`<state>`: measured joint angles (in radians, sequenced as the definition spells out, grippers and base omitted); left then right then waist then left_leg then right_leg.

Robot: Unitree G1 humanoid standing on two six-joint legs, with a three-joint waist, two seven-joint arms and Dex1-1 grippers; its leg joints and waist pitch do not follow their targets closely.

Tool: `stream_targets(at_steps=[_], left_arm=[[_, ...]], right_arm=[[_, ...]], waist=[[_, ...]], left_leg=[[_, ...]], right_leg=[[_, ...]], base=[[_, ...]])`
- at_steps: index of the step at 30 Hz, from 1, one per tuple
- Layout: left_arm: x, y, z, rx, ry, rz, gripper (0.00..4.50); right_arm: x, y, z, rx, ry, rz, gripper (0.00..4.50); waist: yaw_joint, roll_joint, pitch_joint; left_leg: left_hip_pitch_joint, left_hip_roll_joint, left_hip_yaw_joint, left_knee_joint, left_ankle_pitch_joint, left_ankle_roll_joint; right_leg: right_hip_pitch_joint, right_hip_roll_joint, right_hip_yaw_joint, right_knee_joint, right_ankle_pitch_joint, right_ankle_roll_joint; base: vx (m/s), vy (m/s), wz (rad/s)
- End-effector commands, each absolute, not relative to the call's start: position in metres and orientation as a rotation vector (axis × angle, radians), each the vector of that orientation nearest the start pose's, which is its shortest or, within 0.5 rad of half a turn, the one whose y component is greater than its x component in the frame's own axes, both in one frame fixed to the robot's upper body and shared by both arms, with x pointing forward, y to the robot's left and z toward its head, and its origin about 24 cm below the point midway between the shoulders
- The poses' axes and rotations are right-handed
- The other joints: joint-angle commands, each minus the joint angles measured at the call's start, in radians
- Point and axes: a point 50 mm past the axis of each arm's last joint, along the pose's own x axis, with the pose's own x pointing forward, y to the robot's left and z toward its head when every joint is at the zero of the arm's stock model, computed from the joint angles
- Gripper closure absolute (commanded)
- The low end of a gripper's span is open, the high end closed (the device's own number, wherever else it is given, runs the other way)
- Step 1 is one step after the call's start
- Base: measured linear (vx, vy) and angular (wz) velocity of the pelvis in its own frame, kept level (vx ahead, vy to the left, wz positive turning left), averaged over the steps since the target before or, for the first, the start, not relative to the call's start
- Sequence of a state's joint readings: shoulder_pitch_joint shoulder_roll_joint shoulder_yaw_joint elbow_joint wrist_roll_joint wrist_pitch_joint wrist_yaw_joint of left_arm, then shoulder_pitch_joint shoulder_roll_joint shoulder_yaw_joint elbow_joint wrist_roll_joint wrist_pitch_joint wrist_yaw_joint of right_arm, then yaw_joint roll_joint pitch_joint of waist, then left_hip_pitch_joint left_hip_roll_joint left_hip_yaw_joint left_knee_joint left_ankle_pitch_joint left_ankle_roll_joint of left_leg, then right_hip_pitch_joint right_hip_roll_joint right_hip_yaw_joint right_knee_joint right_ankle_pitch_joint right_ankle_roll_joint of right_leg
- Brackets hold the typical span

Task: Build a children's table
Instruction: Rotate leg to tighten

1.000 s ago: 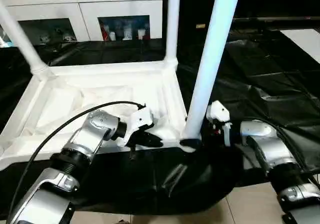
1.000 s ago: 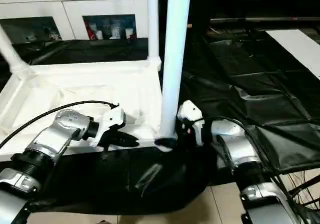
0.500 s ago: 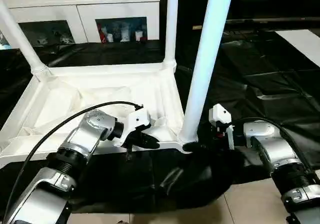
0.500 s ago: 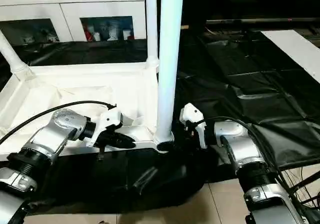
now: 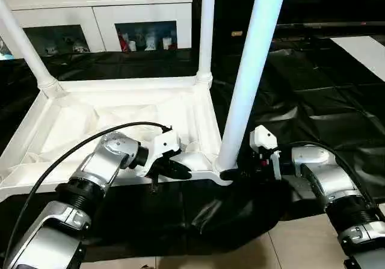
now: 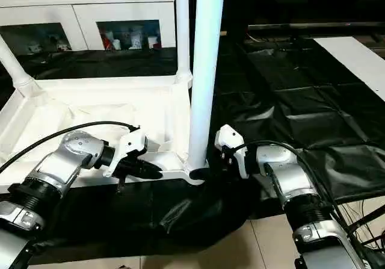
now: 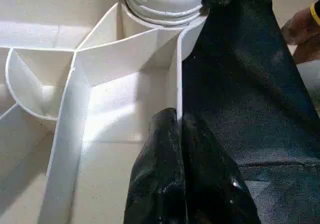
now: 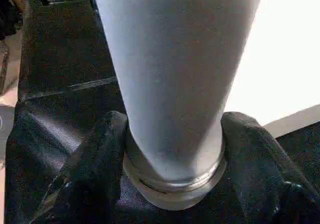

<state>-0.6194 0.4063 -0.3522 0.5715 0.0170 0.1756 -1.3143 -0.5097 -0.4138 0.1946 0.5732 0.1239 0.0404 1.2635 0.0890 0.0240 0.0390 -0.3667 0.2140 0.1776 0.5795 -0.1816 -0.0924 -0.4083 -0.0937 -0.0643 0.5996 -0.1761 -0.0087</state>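
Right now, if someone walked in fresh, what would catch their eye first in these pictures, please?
The white table top lies upside down on the black-draped work table, ribs up, with legs rising from its corners. Nearest stands a tall white leg at the near right corner socket, and the right gripper has its fingers on either side of its base. The left gripper is pinched shut on the top's near rim.

The right gripper (image 8: 172,149) has narrowed over the last second: its 2 black fingers (image 8: 95,154) now sit against both sides of the base of the near corner leg (image 5: 246,82). That leg leaned about the same 1 second ago, its foot already in the tabletop's (image 5: 120,115) corner socket.
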Motion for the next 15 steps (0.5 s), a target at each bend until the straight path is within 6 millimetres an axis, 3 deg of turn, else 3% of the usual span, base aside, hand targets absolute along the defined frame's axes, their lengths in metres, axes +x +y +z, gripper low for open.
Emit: stream_targets(at_steps=[1,6,9,10,11,12,13,15], left_arm=[[0.303,0.138,0.038,0.43,0.658,-1.454,4.5],[0.305,0.136,0.039,0.427,0.645,-1.436,4.5],[0.307,0.135,0.039,0.42,0.632,-1.415,4.5],[0.315,0.126,0.038,0.391,0.587,-1.323,4.5],[0.315,0.126,0.038,0.391,0.587,-1.323,4.5],[0.317,0.123,0.038,0.383,0.578,-1.296,4.5],[0.32,0.114,0.035,0.362,0.568,-1.241,4.5],[0.321,0.108,0.033,0.347,0.563,-1.221,4.5]], right_arm=[[0.306,-0.157,0.049,-0.258,0.369,1.327,1.93],[0.308,-0.155,0.048,-0.212,0.345,1.283,1.93],[0.311,-0.153,0.047,-0.182,0.326,1.231,1.94],[0.32,-0.143,0.038,-0.076,0.283,1.029,1.94],[0.32,-0.143,0.038,-0.076,0.283,1.029,1.94],[0.321,-0.139,0.035,-0.037,0.277,0.967,1.94],[0.324,-0.126,0.027,0.036,0.279,0.849,1.94],[0.326,-0.118,0.023,0.068,0.281,0.781,1.94]], waist=[[0.003,-0.012,-0.064],[0.002,-0.012,-0.062],[-0.002,-0.01,-0.058],[-0.004,-0.009,-0.057],[-0.011,-0.006,-0.049],[-0.015,-0.008,-0.05],[-0.021,-0.003,-0.051],[-0.032,-0.004,-0.049]], left_leg=[[0.004,0.011,0.007,-0.056,-0.137,0.095],[0.004,0.012,0.006,-0.057,-0.149,0.088],[0.004,0.011,0.005,-0.061,-0.192,0.071],[0.003,0.011,0.005,-0.062,-0.204,0.066],[0.004,0.008,0.004,-0.067,-0.242,0.042],[0.01,0.008,-0.002,-0.07,-0.286,0.019],[0.008,0.007,-0.005,-0.072,-0.293,0.009],[0.009,0.006,-0.007,-0.075,-0.306,-0.005]], right_leg=[[0.06,-0.038,0.03,-0.051,-0.102,-0.257],[0.058,-0.038,0.03,-0.052,-0.118,-0.254],[0.056,-0.039,0.03,-0.059,-0.183,-0.242],[0.055,-0.039,0.031,-0.061,-0.203,-0.237],[0.049,-0.041,0.031,-0.071,-0.286,-0.218],[0.05,-0.045,0.03,-0.077,-0.375,-0.188],[0.048,-0.044,0.031,-0.078,-0.398,-0.172],[0.046,-0.042,0.031,-0.081,-0.392,-0.171]], base=[[0.0,0.0,0.0],[0.0,0.0,0.0],[0.0,0.0,0.0],[0.0,0.0,0.0],[0.0,0.0,0.0],[0.0,0.0,0.0],[0.0,0.0,0.0],[0.0,0.0,0.0]])
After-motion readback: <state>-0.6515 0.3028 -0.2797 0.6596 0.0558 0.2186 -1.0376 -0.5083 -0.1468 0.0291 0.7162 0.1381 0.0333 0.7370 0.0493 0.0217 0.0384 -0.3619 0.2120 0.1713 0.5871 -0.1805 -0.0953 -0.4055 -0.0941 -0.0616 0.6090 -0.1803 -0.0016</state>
